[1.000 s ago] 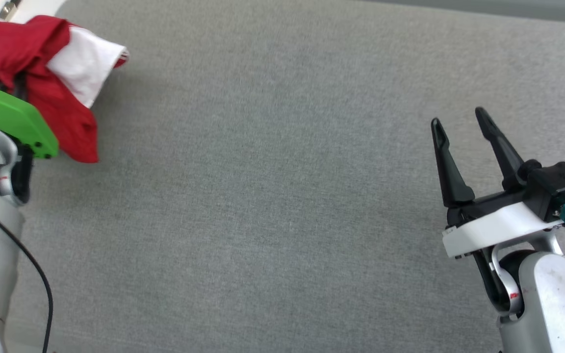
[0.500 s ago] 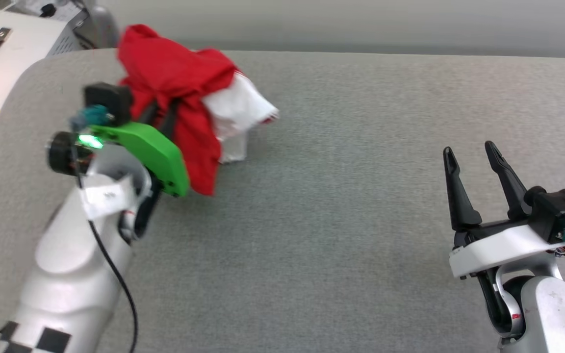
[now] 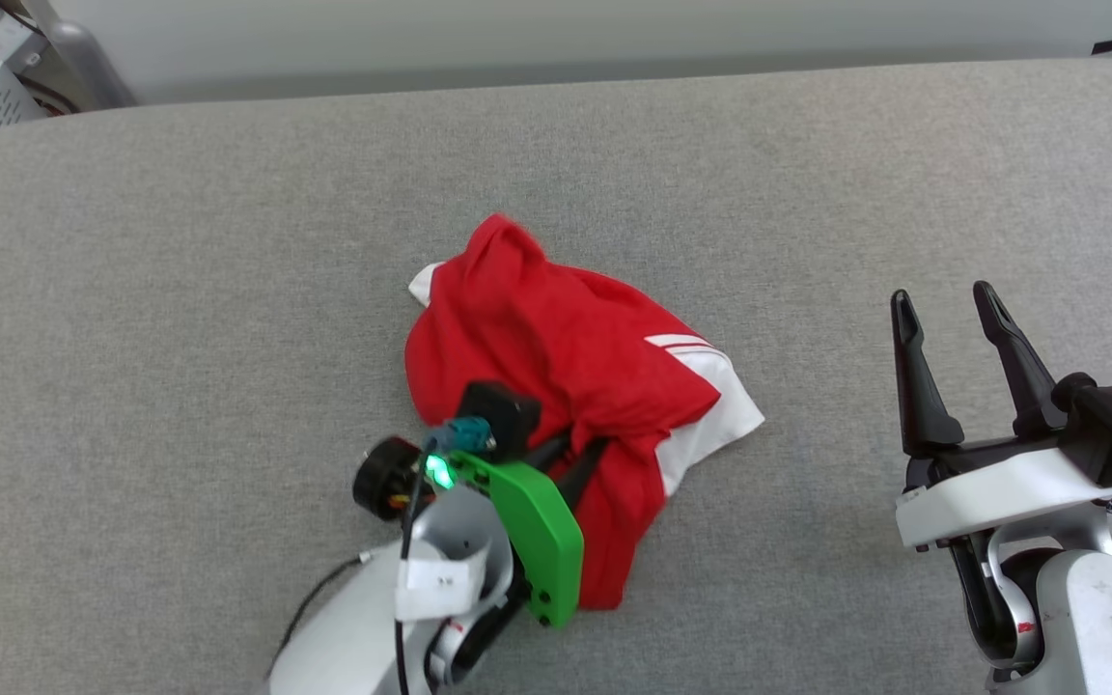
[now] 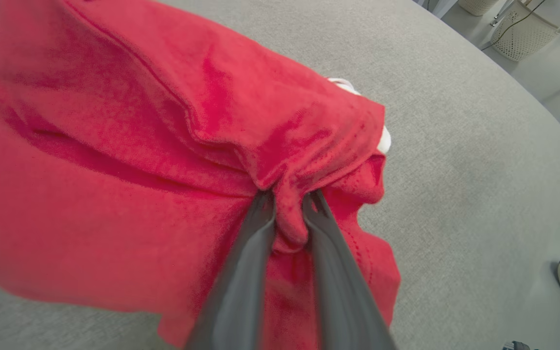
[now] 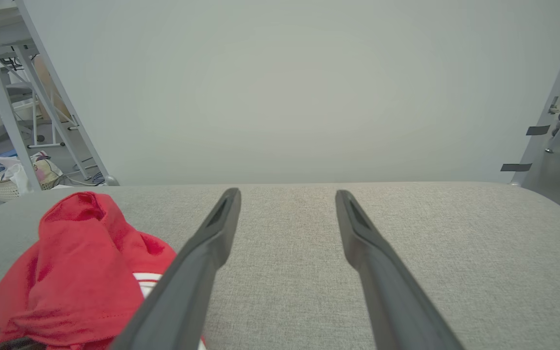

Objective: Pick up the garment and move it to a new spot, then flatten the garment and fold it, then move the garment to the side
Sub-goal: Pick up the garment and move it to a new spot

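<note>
Lying bunched at frame centre, the red jersey T-shirt [image 3: 556, 338] is pinched by the left claw [image 4: 287, 209], well left of the wide-spread, empty right claw [image 3: 942, 294].

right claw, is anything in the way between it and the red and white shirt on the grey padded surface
Nothing visible. Bare grey padded surface lies between the open right claw and the crumpled red-and-white jersey shirt, which the left claw pinches by a fold.
</note>
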You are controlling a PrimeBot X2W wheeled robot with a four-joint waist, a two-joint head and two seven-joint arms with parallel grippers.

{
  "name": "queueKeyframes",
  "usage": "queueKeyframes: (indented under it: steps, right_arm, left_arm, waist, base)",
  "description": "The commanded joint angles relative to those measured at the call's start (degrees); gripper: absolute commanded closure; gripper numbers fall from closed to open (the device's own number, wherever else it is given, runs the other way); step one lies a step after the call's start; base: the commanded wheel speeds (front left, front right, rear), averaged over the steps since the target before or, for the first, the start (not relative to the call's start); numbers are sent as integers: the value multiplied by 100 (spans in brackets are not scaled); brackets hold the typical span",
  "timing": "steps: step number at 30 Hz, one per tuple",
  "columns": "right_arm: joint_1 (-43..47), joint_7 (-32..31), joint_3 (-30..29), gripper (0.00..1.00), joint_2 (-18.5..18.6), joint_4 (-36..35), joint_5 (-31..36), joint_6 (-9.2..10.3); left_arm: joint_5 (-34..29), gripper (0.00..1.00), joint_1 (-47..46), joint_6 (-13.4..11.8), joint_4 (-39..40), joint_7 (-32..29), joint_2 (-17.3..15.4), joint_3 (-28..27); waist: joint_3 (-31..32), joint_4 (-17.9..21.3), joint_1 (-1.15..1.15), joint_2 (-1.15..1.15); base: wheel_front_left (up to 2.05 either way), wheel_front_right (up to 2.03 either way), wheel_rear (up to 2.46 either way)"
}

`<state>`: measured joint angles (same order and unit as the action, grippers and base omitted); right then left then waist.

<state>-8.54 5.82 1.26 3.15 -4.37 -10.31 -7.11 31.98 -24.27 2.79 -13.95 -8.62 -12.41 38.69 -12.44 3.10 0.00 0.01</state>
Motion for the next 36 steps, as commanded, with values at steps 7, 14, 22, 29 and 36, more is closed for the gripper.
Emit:
queueKeyframes:
  steps: [7,14,22,29,36]
  right_arm:
    - [-116,41,25,0,-22,-25,-24,-37]
    - [-98,-2,32,0,-23,86,13,-37]
    - [97,-133,-9,0,-25,127,4,-37]
    - [290,-307,-36,0,-25,112,-5,-37]
    - [539,-445,-97,0,-26,74,-28,-37]
  left_arm:
    - [45,100,474,-40,10,144,264,266]
    - [-409,0,439,-287,158,883,232,258]
    - [-525,0,537,-822,461,1805,91,-317]
    - [-413,0,739,-1176,482,2176,-193,-958]
    - [-304,0,1138,-1382,559,2306,-539,-1528]
  waist:
    - [-274,-86,0,-1]
    - [-15,-212,0,-1]
    - [393,-330,0,-1]
    - [618,-327,0,-1]
    - [835,-284,0,-1]
  base:
    - [0,0,0]
    - [0,0,0]
    - [0,0,0]
    - [0,0,0]
    - [0,0,0]
